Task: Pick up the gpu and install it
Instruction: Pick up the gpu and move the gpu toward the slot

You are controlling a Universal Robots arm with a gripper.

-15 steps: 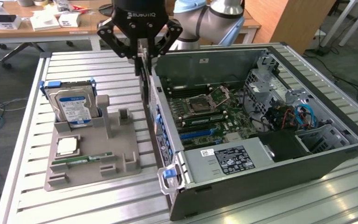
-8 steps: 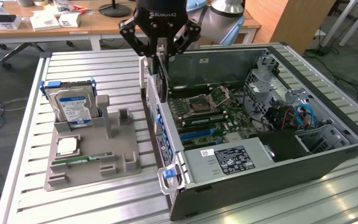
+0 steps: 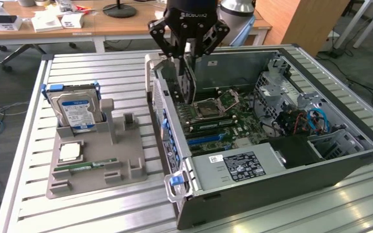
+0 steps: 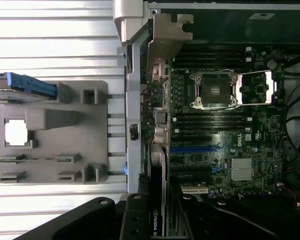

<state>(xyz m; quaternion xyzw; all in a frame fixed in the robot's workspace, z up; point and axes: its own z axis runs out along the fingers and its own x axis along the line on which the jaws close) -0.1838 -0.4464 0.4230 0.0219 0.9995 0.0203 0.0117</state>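
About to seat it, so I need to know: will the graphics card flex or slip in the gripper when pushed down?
Probably stiff: the graphics card hangs straight and upright below the gripper, without sagging. It could pivot, since it is gripped just at its upper edge. Likely fragile: it is a thin board above the open computer case.

The table is made of shiny ribbed metal. The holder is made of dull grey plastic (smooth, it seems). The gpu is tipped with bare silver metal.
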